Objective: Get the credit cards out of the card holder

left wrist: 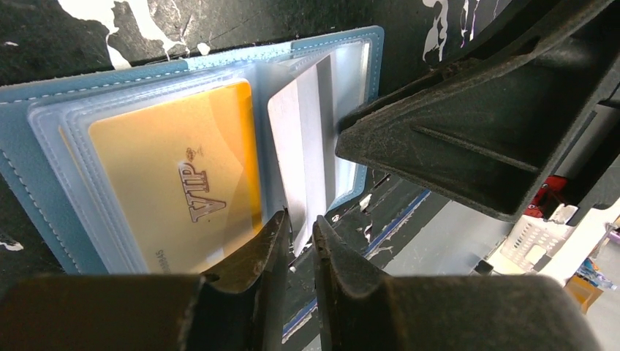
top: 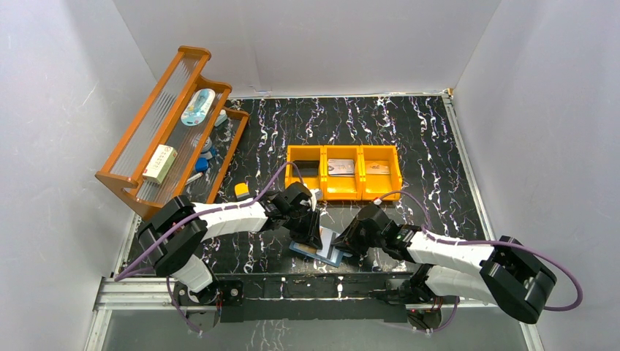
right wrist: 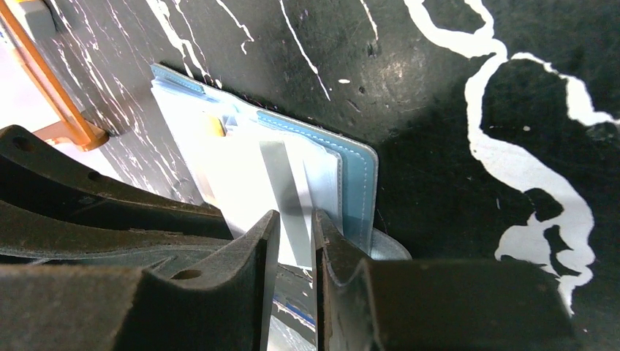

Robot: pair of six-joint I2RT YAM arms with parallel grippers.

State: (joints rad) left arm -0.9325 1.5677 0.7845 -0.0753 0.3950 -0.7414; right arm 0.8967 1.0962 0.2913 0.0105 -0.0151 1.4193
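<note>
One grey card (left wrist: 303, 139) juts from the card holder (left wrist: 18, 161) at the desk's (top: 439, 146) near edge. My left end effector (left wrist: 301, 234), slightly apart, straddles its corner; my right end effector is slightly apart too. Next, I'd pinch and pull.

Matt faux-leather and clear glossy plastic pockets noted on card holder (left wrist: 33, 175); gold card (left wrist: 175, 175) glossy plastic; fingers (left wrist: 248, 267) matt blk plastic.
</note>
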